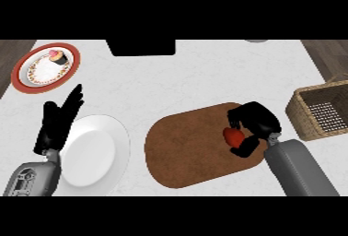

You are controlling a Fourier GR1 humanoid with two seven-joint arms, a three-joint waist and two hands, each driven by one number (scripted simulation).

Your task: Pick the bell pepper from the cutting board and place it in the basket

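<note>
Counter (pixel 204 78): pale marbled top, fills most of the head view. Cutting board (pixel 183 152): brown, rounded, lies centre-right on the counter. White plate (pixel 102 147): bare, left of the board, apart from it. Basket (pixel 326 97): woven, open-topped, at the right edge, just beyond the board's right end and not touching it. Red-rimmed plate (pixel 34 78): upper left, carries a small cupcake (pixel 58 57). Dark rectangular object (pixel 141 47) at the top edge, nature unclear. Right hand (pixel 257 120): over the board's right end, fingers and thumb curled round the bell pepper (pixel 233 136), which shows red between them. Pepper is on or just above the board; cannot tell whether it has left the surface. Left hand (pixel 58 122): fingers straight and up, at the white plate's left rim, holding nothing, at rest. Judgement: grasp step is in hand, transport not yet done. Next move calls for lifting the pepper high enough to clear the basket's near wall, carrying it rightward and away over the opening, then uncurling the fingers there.
</note>
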